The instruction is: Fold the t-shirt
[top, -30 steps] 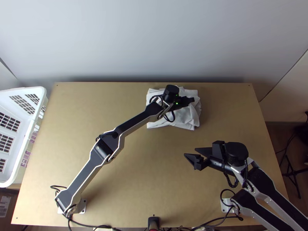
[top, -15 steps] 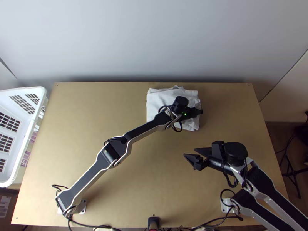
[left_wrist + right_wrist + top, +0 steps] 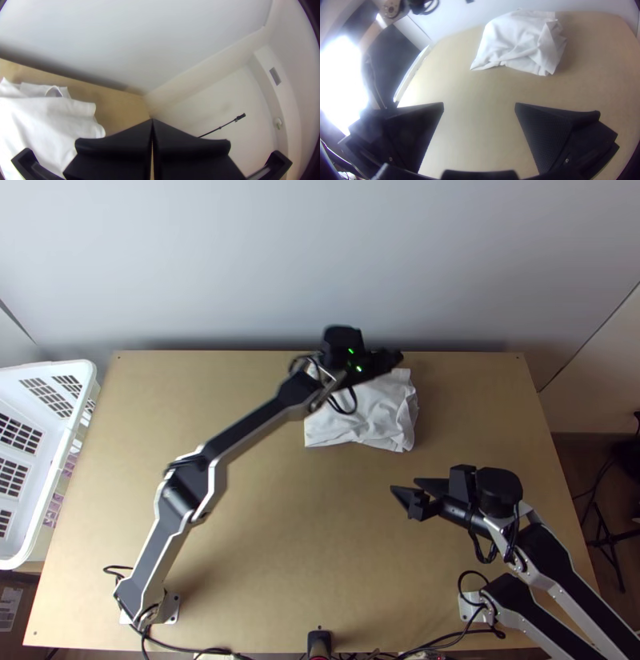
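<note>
The white t-shirt [image 3: 364, 416] lies as a compact, folded, wrinkled bundle near the table's far edge. Over its far side is my left gripper [image 3: 398, 358], apparently raised above the cloth. In the left wrist view the left gripper [image 3: 152, 121] has its fingers pressed together with no cloth between them, and the t-shirt [image 3: 46, 120] lies off to one side. My right gripper [image 3: 404, 494] is on the near side of the shirt, apart from it. The right wrist view shows the right gripper [image 3: 479, 106] with fingers wide apart and the t-shirt [image 3: 523, 41] beyond them.
A white slatted basket [image 3: 60, 444] stands at the table's left edge. The wall rises behind the table's far edge [image 3: 240, 351]. Bare wood [image 3: 296, 532] lies between the two arms, and cables run along the near edge.
My left gripper went over the shirt toward the near right, then back to the far left. The shirt looks much the same. The right gripper has shifted slightly right and away from the near edge.
</note>
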Robot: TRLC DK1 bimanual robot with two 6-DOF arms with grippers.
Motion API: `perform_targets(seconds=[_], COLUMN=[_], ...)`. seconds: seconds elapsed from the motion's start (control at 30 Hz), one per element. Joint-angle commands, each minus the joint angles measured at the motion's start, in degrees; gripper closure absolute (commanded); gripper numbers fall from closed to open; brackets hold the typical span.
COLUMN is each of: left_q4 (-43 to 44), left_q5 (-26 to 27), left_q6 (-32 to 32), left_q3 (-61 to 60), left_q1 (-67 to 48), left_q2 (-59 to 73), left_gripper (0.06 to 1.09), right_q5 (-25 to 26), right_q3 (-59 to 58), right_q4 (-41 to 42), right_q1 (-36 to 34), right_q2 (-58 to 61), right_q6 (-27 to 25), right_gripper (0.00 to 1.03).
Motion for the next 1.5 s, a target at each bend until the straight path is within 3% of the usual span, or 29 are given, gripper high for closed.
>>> perform_targets(seconds=[0.0, 0.13, 0.27, 0.3, 0.33, 0.43, 0.47, 0.5, 0.87, 1.17, 1.47], left_q4=[-10.1, -18.9, -19.2, -18.9, -18.5, -18.1, -17.5, -15.9, -10.4, -10.4, -10.0], left_q5=[4.1, 4.1, 4.1, 4.1, 4.0, 3.7, 3.7, 3.7, 3.8, 4.0, 3.9], left_q6=[4.0, 11.0, 16.6, 18.0, 19.3, 21.7, 22.5, 22.8, 25.4, 26.2, 26.3], left_q3=[-3.6, -7.3, -16.9, -19.4, -21.8, -27.8, -30.3, -32.6, -47.6, -55.4, -57.2], left_q1=[5.3, 10.8, 17.3, 18.8, 20.1, 23.5, 24.4, 25.3, 34.3, 35.4, 37.6], left_q2=[-14.8, -19.9, -27.1, -29.1, -30.8, -35.8, -37.9, -39.6, -52.3, -59.9, -61.2], left_gripper=[1.05, 1.05, 1.05, 1.0, 0.87, 0.28, 0.18, 0.16, 0.11, 0.12, 0.12], right_q5=[0.4, 0.3, 0.3, 0.3, 0.2, 0.1, 0.1, 0.1, 0.0, 0.0, 0.0], right_q3=[0.2, 3.5, 6.6, 7.3, 7.9, 8.6, 9.0, 9.5, 20.5, 26.2, 32.6], right_q4=[5.6, 7.4, 7.4, 7.0, 6.8, 6.8, 6.8, 6.8, 7.5, 12.0, 11.9], right_q1=[-8.2, -11.1, -11.0, -10.9, -11.0, -12.1, -12.2, -12.4, -14.1, -15.1, -13.0], right_q2=[5.1, 16.0, 23.8, 25.7, 27.2, 30.9, 32.3, 33.5, 49.8, 53.6, 62.3], right_q6=[-0.4, -0.1, 0.3, 0.2, 0.2, -0.9, -1.4, -1.6, -0.7, 5.2, 6.6], right_gripper=[0.04, 0.04, 0.04, 0.04, 0.04, 0.04, 0.04, 0.04, 0.04, 0.04, 0.04])
